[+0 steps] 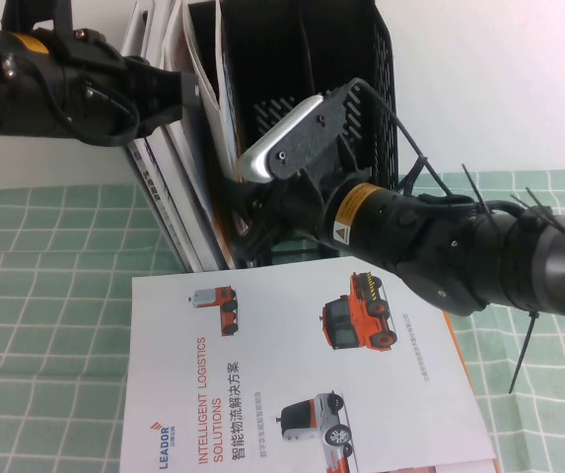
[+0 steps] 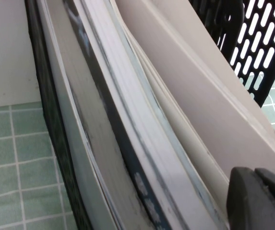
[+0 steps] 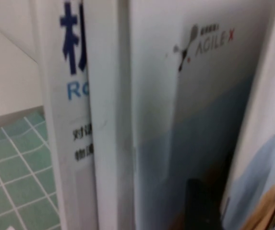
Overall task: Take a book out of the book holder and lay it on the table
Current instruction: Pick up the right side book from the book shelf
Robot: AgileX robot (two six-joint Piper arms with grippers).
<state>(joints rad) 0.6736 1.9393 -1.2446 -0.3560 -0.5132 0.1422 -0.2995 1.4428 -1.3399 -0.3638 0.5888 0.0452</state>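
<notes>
right tool: reaching into the front of the book holder, low down among the standing sheets. its tips are partly hidden by the papers in the high view; its own wrist view shows them dark and blurred at the bottom edge, but the fingers are apart, not closed on a cover.
left tool: held high against the upper edges of the stacked books at the holder's left side; two dark fingertips show beside the page edges, closed together.
book: upright in the holder, pale cover fading to blue, "agile x" mark near its top, right in front of the right wrist camera. not out yet.
book holder: black rack standing at the far side of the desk, leftmost compartment packed with thin brochures that lean.
neighbours: a white spine with blue lettering stands just beside the book, touching it.
desk: green grid cloth; a white leador brochure lies flat in front of the holder.
step in hand: by my reading, getting a pinch on the book.
next move: it likely needs one cover separated from its neighbours, a firm close, then a pull out and clear of the rack before laying it flat.
</notes>
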